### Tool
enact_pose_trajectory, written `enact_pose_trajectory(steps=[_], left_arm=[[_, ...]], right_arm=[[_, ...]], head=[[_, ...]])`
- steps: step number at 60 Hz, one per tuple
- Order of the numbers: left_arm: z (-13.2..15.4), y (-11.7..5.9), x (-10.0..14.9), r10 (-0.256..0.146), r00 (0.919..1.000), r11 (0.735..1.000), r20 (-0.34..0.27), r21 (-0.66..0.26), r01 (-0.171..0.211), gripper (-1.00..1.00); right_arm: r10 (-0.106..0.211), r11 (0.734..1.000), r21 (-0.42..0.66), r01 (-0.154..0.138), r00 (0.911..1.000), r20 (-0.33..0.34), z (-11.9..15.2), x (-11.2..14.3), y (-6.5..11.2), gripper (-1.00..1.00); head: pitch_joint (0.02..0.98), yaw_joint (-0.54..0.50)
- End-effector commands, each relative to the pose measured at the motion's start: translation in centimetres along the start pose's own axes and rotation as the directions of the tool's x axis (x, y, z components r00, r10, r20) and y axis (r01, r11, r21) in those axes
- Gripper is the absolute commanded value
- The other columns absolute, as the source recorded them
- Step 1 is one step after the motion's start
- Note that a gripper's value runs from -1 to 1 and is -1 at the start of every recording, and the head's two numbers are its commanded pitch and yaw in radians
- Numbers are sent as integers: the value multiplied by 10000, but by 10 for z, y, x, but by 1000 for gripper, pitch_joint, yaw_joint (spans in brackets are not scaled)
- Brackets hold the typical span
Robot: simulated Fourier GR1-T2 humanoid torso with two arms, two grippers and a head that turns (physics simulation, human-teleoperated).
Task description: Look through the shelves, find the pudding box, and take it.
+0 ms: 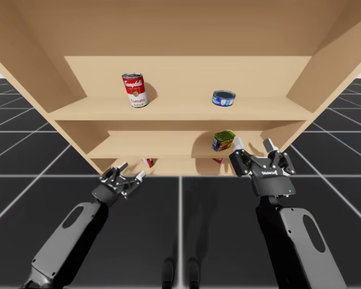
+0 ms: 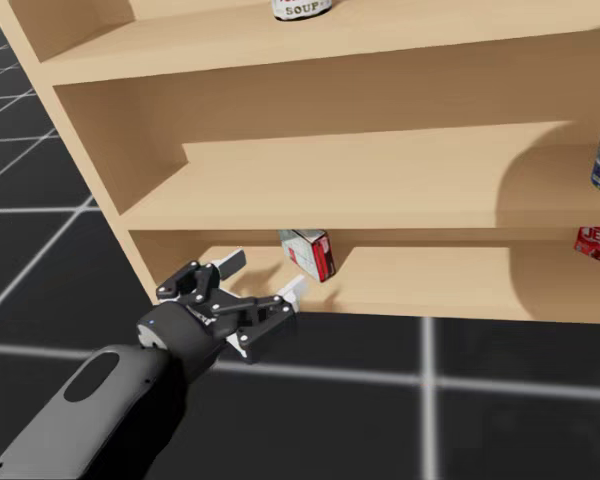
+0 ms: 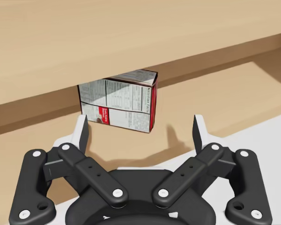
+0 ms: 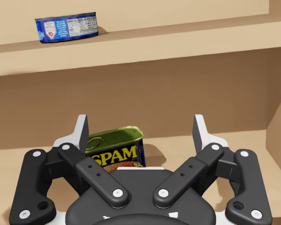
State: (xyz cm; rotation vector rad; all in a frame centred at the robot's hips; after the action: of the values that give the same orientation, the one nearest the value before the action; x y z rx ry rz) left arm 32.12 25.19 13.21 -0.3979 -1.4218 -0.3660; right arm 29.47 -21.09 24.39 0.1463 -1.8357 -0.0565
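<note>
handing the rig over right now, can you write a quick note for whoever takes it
Left pincer: open, holding nothing, just in front of the bottom shelf, aimed at a small red and white box standing ahead of it.
Right pincer: open, holding nothing, at the middle shelf near a blue and yellow tin.
Done: nothing taken yet.
Left: a second red box sits further right on the bottom shelf; confirm which is the pudding, close on it, lift it out.

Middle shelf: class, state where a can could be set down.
The middle wooden shelf is bare from its left wall to the blue-and-yellow rectangular tin at its right end; crowded only there, ahead of my right claw.
</note>
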Motion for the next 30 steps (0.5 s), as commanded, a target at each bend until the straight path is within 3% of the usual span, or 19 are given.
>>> enact_pose_trajectory(steps=[1, 8, 30], left_arm=[[-28, 8, -5, -43, 9999, 9999, -167, 93, 45, -1000], [-41, 11, -5, -131, 9995, 9998, -284, 138, 135, -1000], [-65, 21, -8, 150, 9980, 9993, -613, 362, -128, -1000]], right_arm=[[13, 10000, -20, -13, 10000, 10, 0, 0, 0, -1000], [12, 10000, -35, -12, 10000, 12, 0, 0, 0, -1000], [-31, 10000, -75, 31, 10000, 18, 0, 1, -1, -1000]], head=[[712, 254], [715, 251], [719, 241]])
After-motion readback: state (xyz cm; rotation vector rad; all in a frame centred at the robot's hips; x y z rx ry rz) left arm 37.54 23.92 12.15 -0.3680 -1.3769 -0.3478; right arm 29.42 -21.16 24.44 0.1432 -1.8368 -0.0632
